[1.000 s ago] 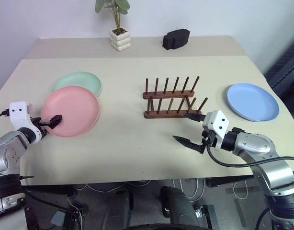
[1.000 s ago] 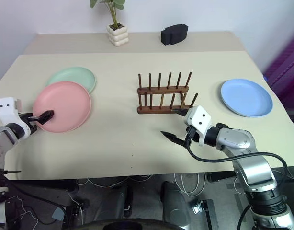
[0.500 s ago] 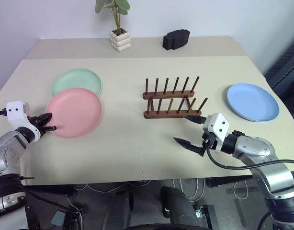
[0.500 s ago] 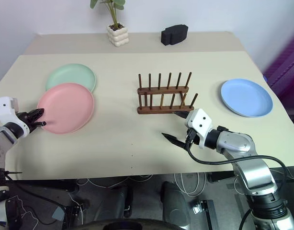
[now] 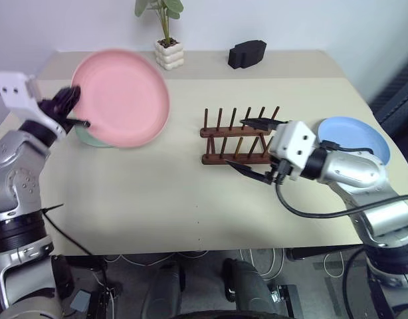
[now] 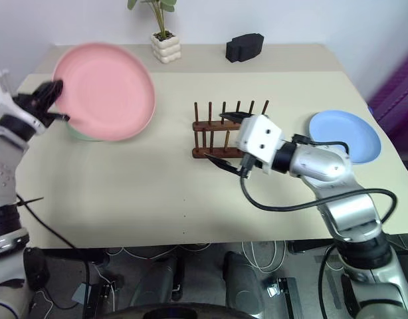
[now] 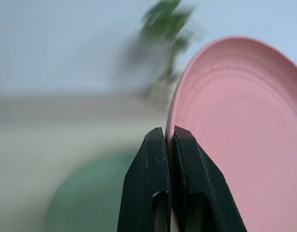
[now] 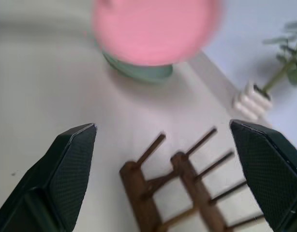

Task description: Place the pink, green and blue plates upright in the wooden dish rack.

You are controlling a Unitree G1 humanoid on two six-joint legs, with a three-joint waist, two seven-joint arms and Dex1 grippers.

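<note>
Since a second ago the pink plate point(image 5: 119, 98) has come off the table: it lay flat, overlapping the green plate, and now hangs in the air, tilted up with its face toward the room. The right arm has also risen, just in front of the rack.

Left gripper point(image 5: 76, 110): clenched on the pink plate's rim, both fingers point(image 7: 157, 159) pinched tight at one edge point. Beneath the raised plate, the green plate point(image 8: 139, 71) lies flat on the table point(image 5: 157, 199).

Right gripper point(image 5: 255, 147): spread wide, holding nothing, hovering just beside the wooden dish rack point(image 5: 236, 136) on its near side.

Wooden dish rack: no plates in it, every peg slot free. Blue plate point(image 5: 353, 136) flat on the table beyond the right forearm, well apart from the rack.

Far edge: potted plant point(image 5: 165, 36), black block point(image 5: 246, 54).

Risks, as I judge them:
- Single-edge pinch on a broad plate; it could pivot or slip in the grip during the carry.
- Plate coming in skewed could strike peg tops and shove the light rack.
- Open right gripper sits near the rack; the arms may crowd each other there.
</note>
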